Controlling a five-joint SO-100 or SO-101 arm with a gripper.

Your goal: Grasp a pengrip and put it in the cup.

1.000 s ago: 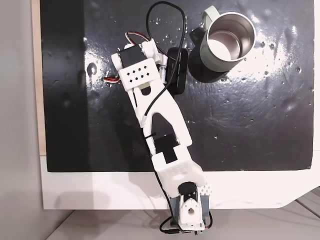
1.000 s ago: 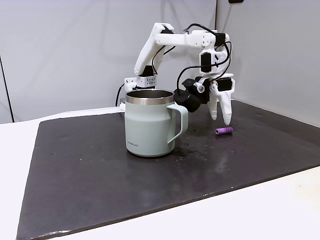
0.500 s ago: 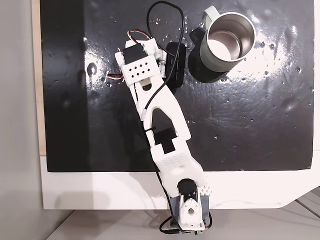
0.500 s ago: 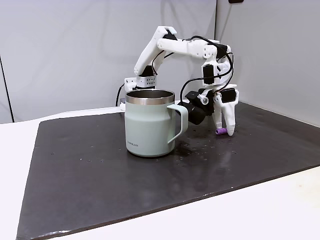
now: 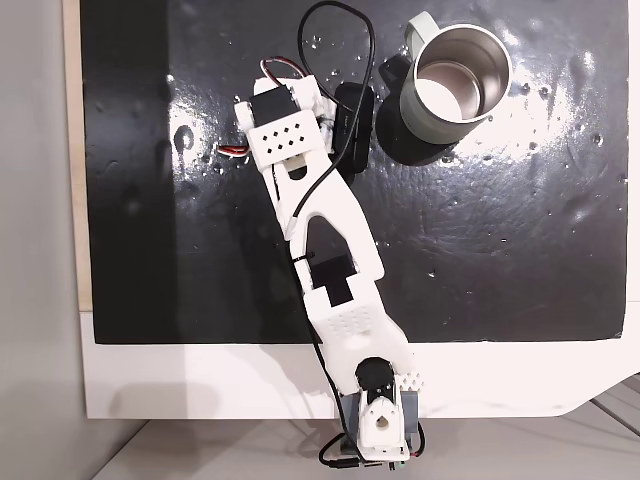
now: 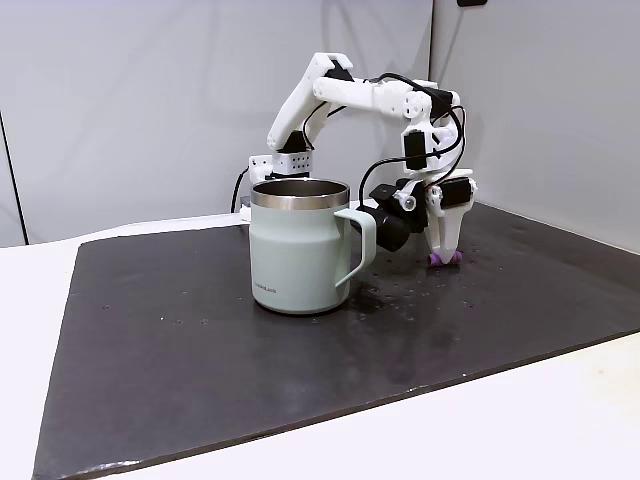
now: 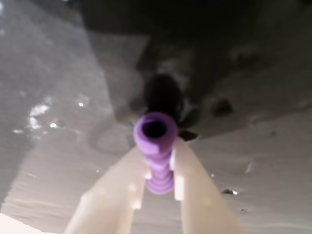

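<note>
At centre of the wrist view, the gripper (image 7: 160, 181) pinches the pengrip (image 7: 157, 146) across its ribbed middle on the mat (image 7: 58, 146), a sound hold, since this small, soft, light tube probably squashes and could squirt out endwise.

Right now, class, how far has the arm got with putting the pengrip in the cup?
Done: the tool has reached the pengrip and straddles it, a finger on each side, down at the black mat. In hand: closing the grasp. Left: lifting it and carrying it to the cup, whose steel inside looks empty from above.
</note>
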